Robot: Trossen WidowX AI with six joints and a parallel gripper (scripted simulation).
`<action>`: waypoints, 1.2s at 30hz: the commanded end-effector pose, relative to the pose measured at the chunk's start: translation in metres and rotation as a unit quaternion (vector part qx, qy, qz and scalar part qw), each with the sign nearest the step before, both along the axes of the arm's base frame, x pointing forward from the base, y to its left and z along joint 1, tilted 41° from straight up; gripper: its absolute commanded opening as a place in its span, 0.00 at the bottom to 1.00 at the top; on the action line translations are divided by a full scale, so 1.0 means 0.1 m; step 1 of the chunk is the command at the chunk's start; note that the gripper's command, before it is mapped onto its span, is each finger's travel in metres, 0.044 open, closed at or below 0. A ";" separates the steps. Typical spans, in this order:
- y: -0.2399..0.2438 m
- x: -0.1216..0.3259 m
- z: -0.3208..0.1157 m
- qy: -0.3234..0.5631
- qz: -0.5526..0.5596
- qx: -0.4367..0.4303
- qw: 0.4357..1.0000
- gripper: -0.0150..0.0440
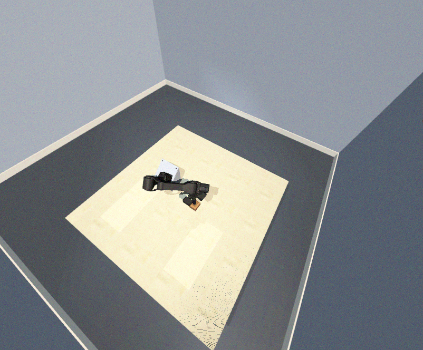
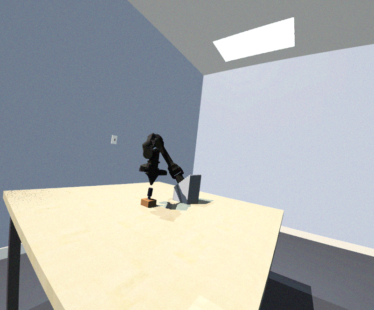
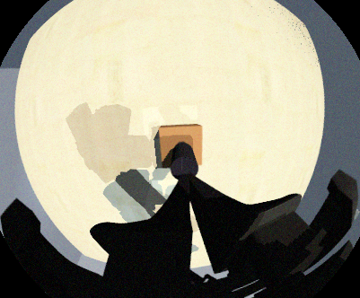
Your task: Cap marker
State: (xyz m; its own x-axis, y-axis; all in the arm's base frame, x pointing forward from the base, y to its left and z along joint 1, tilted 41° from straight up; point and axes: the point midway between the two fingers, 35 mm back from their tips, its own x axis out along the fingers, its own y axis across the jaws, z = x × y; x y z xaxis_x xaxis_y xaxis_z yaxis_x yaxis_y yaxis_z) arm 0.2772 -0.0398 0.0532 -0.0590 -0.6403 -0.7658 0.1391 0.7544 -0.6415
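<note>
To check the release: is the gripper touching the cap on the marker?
Apart. The exterior view shows table and wall between the shut gripper and the cap below.

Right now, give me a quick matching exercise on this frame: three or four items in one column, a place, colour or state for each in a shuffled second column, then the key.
Items:
1. gripper
2. holder block
3. capped marker
4. grey wedge

Descriptions:
A. orange-brown, sitting on the table
B. dark, standing upright in the block
C. shut, holding nothing, above the marker
D. at the arm's base, beyond the block

Pairs: 1-C, 2-A, 3-B, 4-D
</note>
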 end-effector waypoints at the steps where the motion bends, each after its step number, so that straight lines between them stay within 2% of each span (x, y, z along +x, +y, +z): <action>1: -0.05 -0.01 -0.05 0.003 0.002 -0.003 1.000 0.25; 22: -0.14 0.00 -0.16 -0.002 0.003 -0.001 1.000 0.25; 24: -0.07 0.02 -0.09 -0.002 0.003 0.000 1.000 0.25; 30: 0.43 0.05 0.49 -0.001 0.003 0.001 1.000 0.25; 36: 0.45 0.05 0.51 -0.001 0.003 0.001 1.000 0.25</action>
State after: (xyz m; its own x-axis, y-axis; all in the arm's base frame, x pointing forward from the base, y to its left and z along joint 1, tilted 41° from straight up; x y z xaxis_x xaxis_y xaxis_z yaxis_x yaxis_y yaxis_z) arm 0.2832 0.0016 0.0987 -0.0475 -0.6430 -0.7644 0.1265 0.7552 -0.6432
